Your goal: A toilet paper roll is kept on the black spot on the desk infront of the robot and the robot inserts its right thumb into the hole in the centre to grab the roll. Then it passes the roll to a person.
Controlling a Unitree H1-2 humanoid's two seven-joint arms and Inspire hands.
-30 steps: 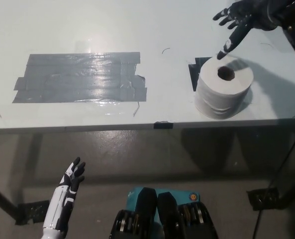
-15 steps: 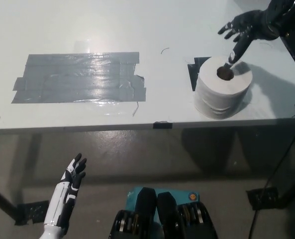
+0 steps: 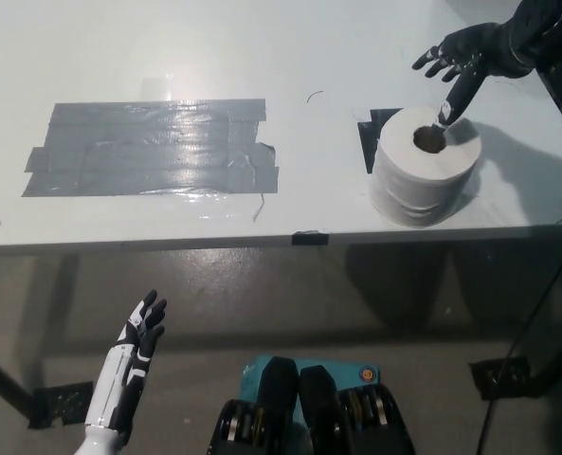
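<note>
A white toilet paper roll (image 3: pixel 423 166) stands on end on the desk's right side, its dark centre hole facing up, covering most of a black spot (image 3: pixel 373 133). My black right hand (image 3: pixel 462 62) hovers just above and behind the roll, open with fingers spread. Its thumb points down toward the hole's far rim, and the tip sits right at that rim. My white left hand (image 3: pixel 134 351) rests open below the desk's front edge at the lower left.
A large patch of grey tape (image 3: pixel 153 147) covers the white desk (image 3: pixel 262 57) on the left. The desk's front edge runs across the middle of the view, with dark floor below. A cable hangs at the far right.
My right hand came down and toward the roll, bringing the thumb from the roll's far edge to the hole's far edge. The view shifted slightly. The roll stayed put.
</note>
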